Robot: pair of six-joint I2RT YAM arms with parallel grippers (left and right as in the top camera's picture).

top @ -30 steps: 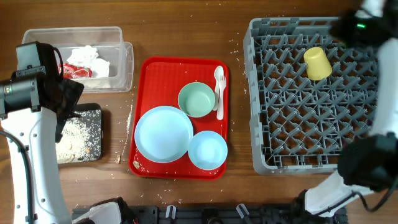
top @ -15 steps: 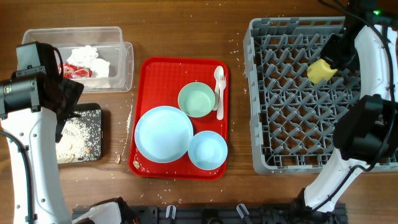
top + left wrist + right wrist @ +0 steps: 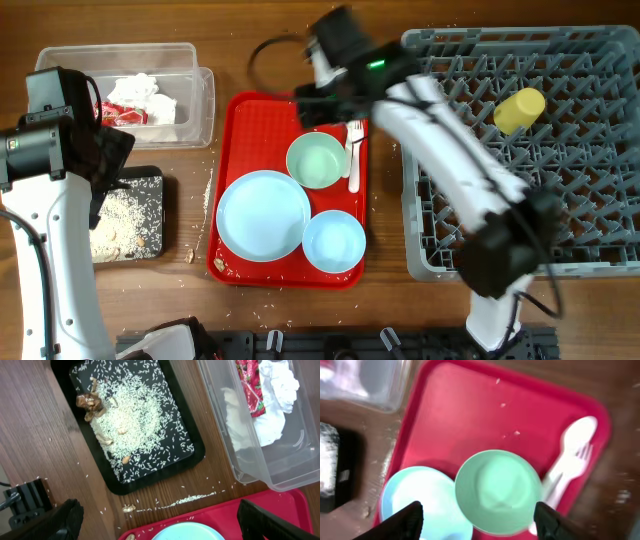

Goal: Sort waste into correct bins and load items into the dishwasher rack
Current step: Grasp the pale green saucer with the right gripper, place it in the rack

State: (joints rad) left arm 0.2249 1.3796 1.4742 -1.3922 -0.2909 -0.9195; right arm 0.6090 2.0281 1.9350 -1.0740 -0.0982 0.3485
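Napkin (image 3: 140, 92) and wrapper (image 3: 118, 115) are binned in the tub (image 3: 195, 60) and rice (image 3: 135, 420) in the black tray (image 3: 192, 452), ahead of the open-jawed left gripper (image 3: 160, 525); the cup (image 3: 518, 108) is racked, while saucer (image 3: 497, 491), spoon (image 3: 567, 457), plate (image 3: 263, 215) and bowl (image 3: 334, 241) wait beneath the spread right gripper (image 3: 479, 517).

The right wrist view is blurred: the white spoon (image 3: 577, 432) at the right rim of the red tray (image 3: 470, 405) has no clear outline, and the blue plate (image 3: 420, 495) is cut by the lower edge. From overhead, the right arm (image 3: 450, 150) hides the side of the rack (image 3: 590, 230) nearest the tray. The left arm (image 3: 50, 200) covers part of the black tray (image 3: 152, 183), left of it. The print on the wrapper (image 3: 120, 115) is too small to read.
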